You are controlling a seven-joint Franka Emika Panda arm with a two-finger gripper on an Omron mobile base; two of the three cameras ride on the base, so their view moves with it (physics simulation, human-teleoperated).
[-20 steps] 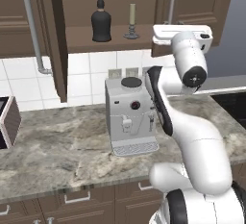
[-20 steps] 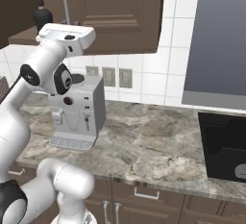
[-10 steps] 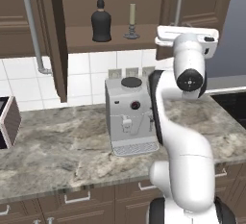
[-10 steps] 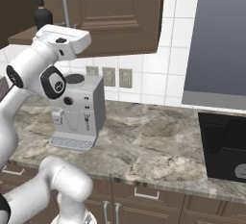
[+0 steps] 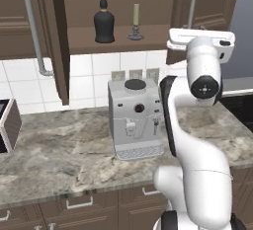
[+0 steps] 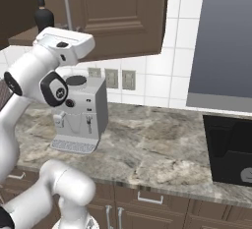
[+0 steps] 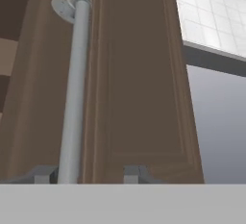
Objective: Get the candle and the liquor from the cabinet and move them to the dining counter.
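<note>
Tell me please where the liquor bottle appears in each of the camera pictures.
Left base view: the liquor stands upper centre on the open cabinet shelf, left of the candle.
Right base view: the liquor is at the upper left edge.
Hand view: not in it.
Shared landmark: the grey coffee machine below the cabinet.

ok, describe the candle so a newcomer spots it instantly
Find the open dark brown wooden wall cabinet above the grey coffee machine. On its shelf stands a short cream taper candle in a small grey metal candlestick, right of the taller squat black bottle.
</note>
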